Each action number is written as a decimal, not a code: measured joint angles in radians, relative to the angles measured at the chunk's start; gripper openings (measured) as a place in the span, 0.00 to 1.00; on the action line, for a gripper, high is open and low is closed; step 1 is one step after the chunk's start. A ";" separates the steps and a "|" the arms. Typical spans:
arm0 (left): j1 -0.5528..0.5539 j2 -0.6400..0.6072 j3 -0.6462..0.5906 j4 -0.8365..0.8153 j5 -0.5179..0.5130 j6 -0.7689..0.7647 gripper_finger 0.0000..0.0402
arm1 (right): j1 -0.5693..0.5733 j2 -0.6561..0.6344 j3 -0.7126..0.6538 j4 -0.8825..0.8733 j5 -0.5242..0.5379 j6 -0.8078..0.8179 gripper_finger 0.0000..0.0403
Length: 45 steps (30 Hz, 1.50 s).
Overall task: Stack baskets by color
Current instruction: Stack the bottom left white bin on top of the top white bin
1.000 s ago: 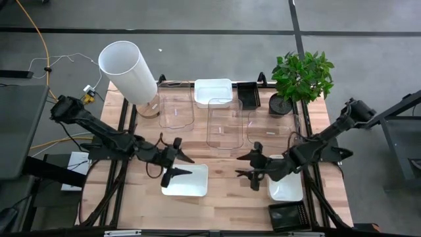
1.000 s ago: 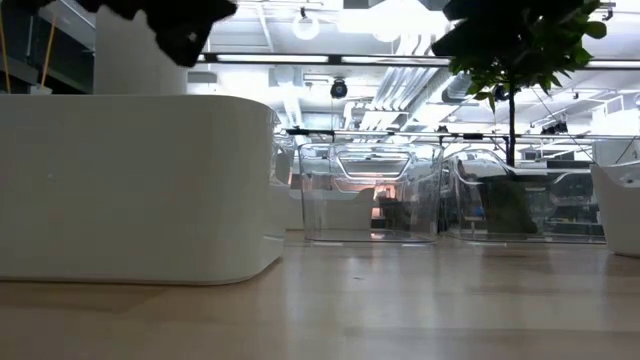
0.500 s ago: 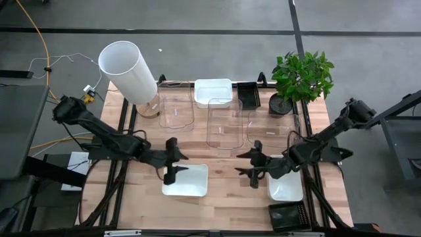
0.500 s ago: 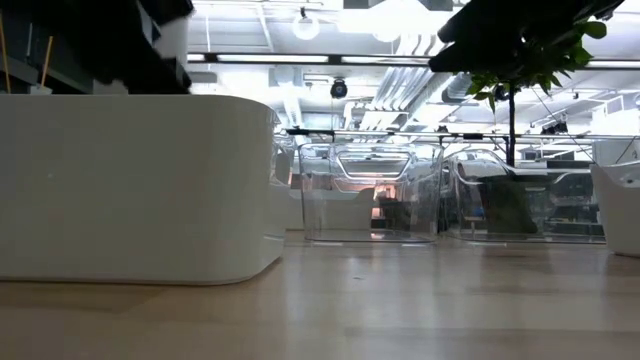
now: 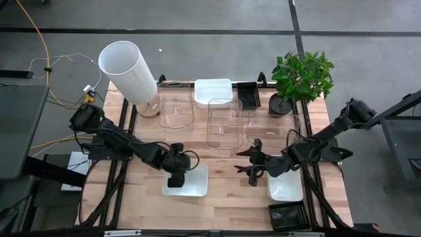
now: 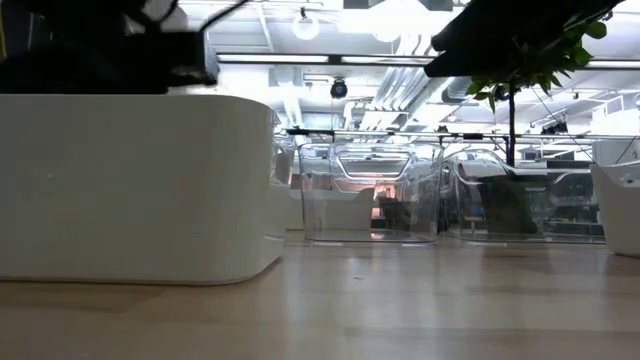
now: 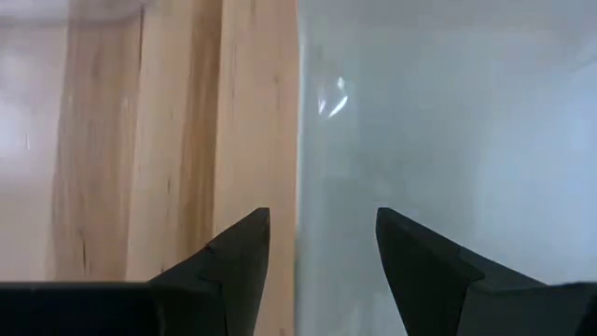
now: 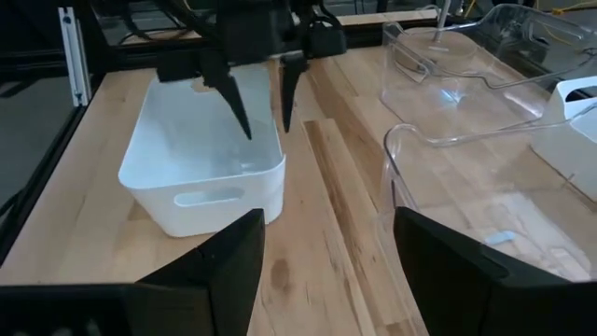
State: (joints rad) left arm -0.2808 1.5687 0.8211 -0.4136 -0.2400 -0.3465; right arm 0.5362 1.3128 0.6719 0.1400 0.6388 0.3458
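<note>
Swinging round over the last second, the left claw (image 5: 176, 173) now hangs above the back rim of the near white basket (image 5: 187, 185), where before it sat just behind that basket, pointing toward the table's middle. Its fingers are spread and hold nothing. The left wrist view shows them straddling the basket's wall, one finger (image 7: 241, 254) over bare tabletop (image 5: 223, 191) and the other over the white floor inside. My judgement is that this lines up a pinch on the rim, the first step in carrying this basket to another white one.

The right claw (image 5: 254, 168) has barely moved. It hovers spread and empty above the tabletop, between the near white basket and a second white basket (image 5: 287, 187) at the right edge.

A third white basket (image 5: 212, 91) stands at the back, with three clear baskets (image 5: 222, 122) between it and the arms; nothing is stacked yet. Black slotted baskets sit at the back (image 5: 248, 95) and at the near right corner (image 5: 288, 214).

Only the right wrist view shows the left claw from the front, its tips dipping just past the rim, near the basket's handle slot (image 8: 201, 197). The low view shows the basket's white wall (image 6: 140, 185) and a dark arm above it.
</note>
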 joint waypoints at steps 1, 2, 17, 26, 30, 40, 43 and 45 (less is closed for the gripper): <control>0.005 0.012 0.000 -0.006 -0.003 0.002 0.46 | 0.000 0.000 0.000 -0.002 0.000 0.000 0.56; 0.011 0.024 0.002 -0.010 -0.008 0.002 0.46 | 0.000 0.000 0.000 -0.002 0.000 0.001 0.56; 0.048 0.019 0.037 -0.116 -0.018 0.047 0.03 | 0.000 0.000 0.000 -0.008 0.002 -0.002 0.56; 0.101 -0.139 0.334 -0.414 -0.409 0.266 0.00 | 0.000 0.001 0.000 -0.010 0.001 -0.014 0.56; 0.219 -0.152 0.497 -0.424 -0.515 0.462 0.00 | 0.000 0.001 0.001 -0.014 0.001 -0.016 0.56; 0.655 -0.021 0.772 -0.267 -0.356 0.859 0.00 | 0.000 0.001 0.001 -0.016 0.002 -0.011 0.56; 0.738 0.074 0.834 -0.274 -0.348 0.924 0.00 | 0.000 0.001 0.001 -0.016 0.001 -0.007 0.56; 0.780 0.139 0.875 -0.279 -0.347 0.959 0.00 | 0.000 0.001 0.001 -0.016 0.001 -0.007 0.56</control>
State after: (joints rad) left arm 0.4992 1.7081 1.6965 -0.6929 -0.5869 0.6129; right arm 0.5363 1.3136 0.6731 0.1242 0.6399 0.3391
